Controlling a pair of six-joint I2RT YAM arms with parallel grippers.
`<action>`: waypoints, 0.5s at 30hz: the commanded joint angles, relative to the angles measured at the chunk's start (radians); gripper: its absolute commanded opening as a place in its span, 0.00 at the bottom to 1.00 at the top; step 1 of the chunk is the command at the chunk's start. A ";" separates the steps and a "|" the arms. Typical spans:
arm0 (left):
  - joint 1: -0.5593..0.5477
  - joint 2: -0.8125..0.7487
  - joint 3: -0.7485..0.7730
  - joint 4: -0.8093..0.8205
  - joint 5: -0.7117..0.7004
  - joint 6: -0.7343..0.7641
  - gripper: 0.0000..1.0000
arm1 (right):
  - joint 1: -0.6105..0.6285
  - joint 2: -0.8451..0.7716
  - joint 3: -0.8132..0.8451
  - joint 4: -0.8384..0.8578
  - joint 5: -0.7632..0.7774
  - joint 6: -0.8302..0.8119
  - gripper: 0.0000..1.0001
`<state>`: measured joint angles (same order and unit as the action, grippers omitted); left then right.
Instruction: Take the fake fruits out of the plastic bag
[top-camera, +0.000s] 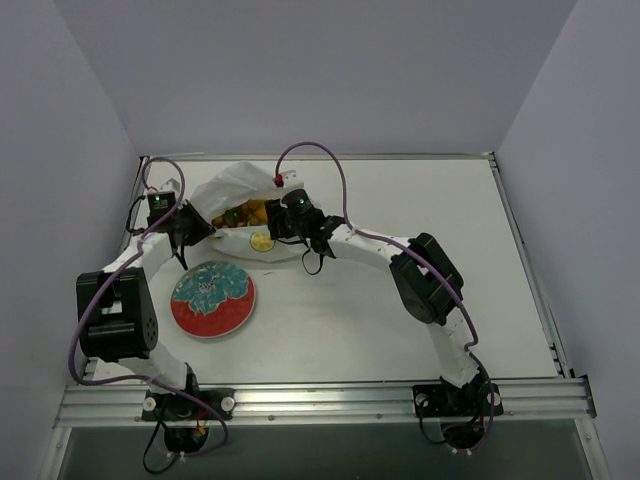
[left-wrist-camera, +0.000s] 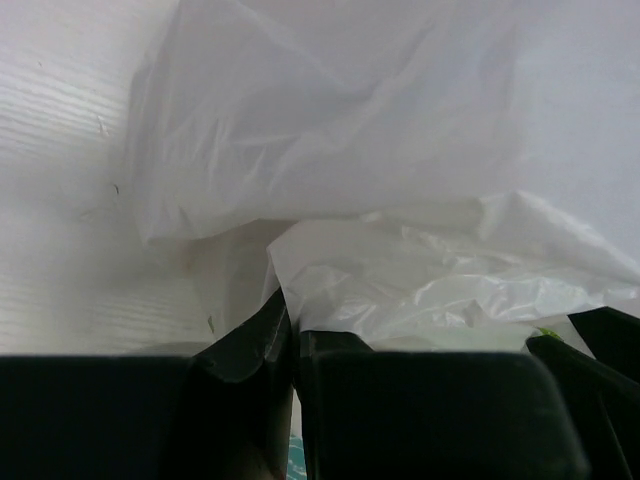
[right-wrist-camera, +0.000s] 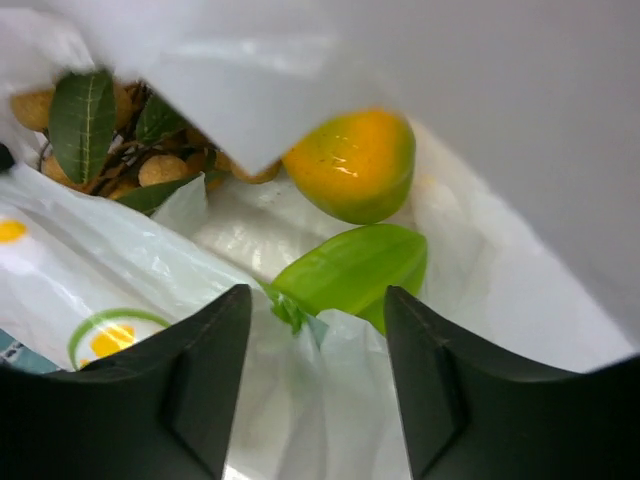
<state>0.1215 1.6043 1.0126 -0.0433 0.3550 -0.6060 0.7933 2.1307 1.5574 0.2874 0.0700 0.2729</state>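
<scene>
Counter: white counter (top-camera: 400, 200) between pale walls; I see the patterned plate (top-camera: 213, 300) just beside the bag, on its near side.
Bag: the plastic bag (top-camera: 235, 185) lies at the far left, its mouth facing my right arm.
Fruits: all are inside; the tan-brown bunch (right-wrist-camera: 150, 160) is deepest, the yellow-orange fruit (right-wrist-camera: 352, 165) beside it, and the green fruit (right-wrist-camera: 355, 268) nearest the mouth.
Left fingers: the left fingers (left-wrist-camera: 275, 335) are pressed together on a fold of the bag's edge.
Right fingers: the right fingers (right-wrist-camera: 215, 370) are half spread inside the mouth, straddling the green fruit's near tip, with film bunched between them.
Risk one: I judge they could pinch film with the fruit and drag the whole bag.
Risk two: the smooth fruit could squirt deeper.
Risk three: thin film may slip from my left pinch, collapsing the mouth.
</scene>
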 joint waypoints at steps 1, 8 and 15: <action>-0.019 -0.078 -0.031 0.082 0.022 -0.046 0.02 | 0.007 -0.040 0.041 0.045 -0.018 0.064 0.55; -0.062 -0.110 -0.063 0.102 -0.016 -0.090 0.03 | 0.017 0.026 0.053 0.182 0.097 0.253 0.49; -0.062 -0.121 -0.045 0.066 -0.027 -0.104 0.02 | 0.021 0.135 0.134 0.254 0.217 0.344 0.43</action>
<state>0.0563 1.5257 0.9237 0.0204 0.3462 -0.6930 0.8066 2.2330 1.6447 0.4679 0.1963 0.5480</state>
